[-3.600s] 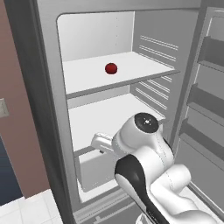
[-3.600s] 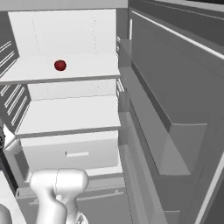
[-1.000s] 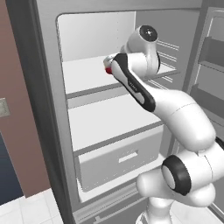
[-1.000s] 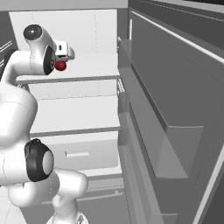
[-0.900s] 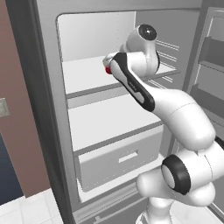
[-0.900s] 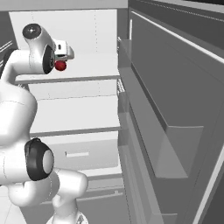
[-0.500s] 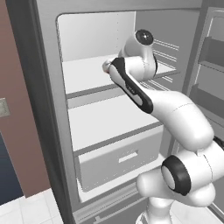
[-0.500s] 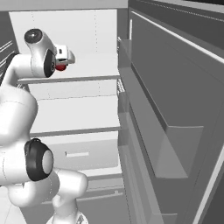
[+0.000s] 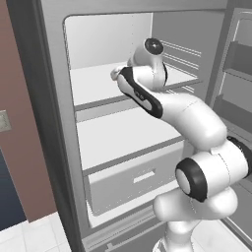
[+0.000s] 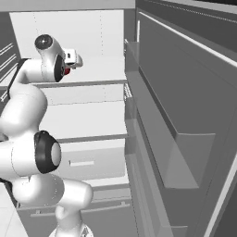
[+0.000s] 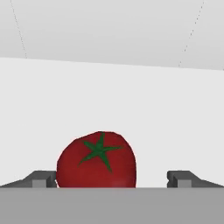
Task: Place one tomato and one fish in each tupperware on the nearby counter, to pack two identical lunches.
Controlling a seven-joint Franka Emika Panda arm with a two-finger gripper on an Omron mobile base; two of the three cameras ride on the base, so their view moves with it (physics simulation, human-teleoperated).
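One tomato [image 11: 96, 159] sits between the spread-apart fingertips of the gripper [image 11: 111, 179], not clamped, nearer one tip. It rests on the white upper fridge shelf [image 9: 93, 86]. Since a second ago, the hand has pushed further in over it.

A small glossy red tomato [image 11: 96, 159] with a green star-shaped stem lies on the flat white upper shelf [image 9: 96, 86] of the open grey fridge, low in the hand view, between the two spread fingertips [image 11: 40, 178] of the white robot hand [image 11: 112, 178]. In the right base view it peeks out at upper left, behind the wrist. A white drawer [image 9: 138, 177] sits below the lower shelf.
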